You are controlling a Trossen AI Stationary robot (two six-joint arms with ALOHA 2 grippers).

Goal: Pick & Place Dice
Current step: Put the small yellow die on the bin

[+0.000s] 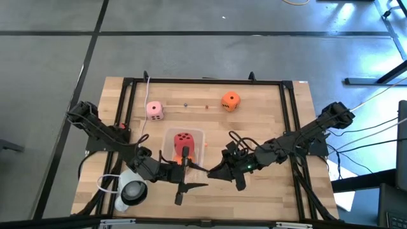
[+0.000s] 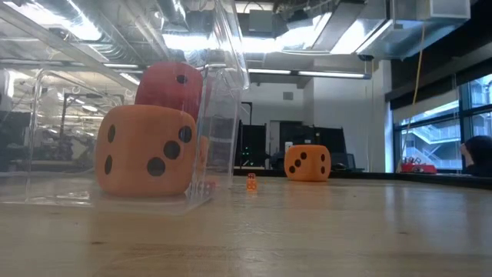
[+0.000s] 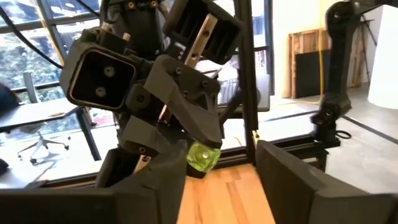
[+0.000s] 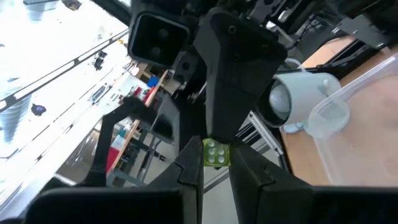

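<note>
On the wooden table (image 1: 267, 102) over grey floor, right jaws pinch a green die (image 4: 216, 153); left jaws gape.

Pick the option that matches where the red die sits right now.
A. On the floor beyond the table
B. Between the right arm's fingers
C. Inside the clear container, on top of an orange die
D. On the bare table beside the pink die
C: the red die sits inside the clear container, and the low view shows it resting on an orange die in there.

Orange dice (image 2: 144, 150), red dice (image 1: 184, 138), pink dice (image 1: 154, 110), dark pips.
</note>
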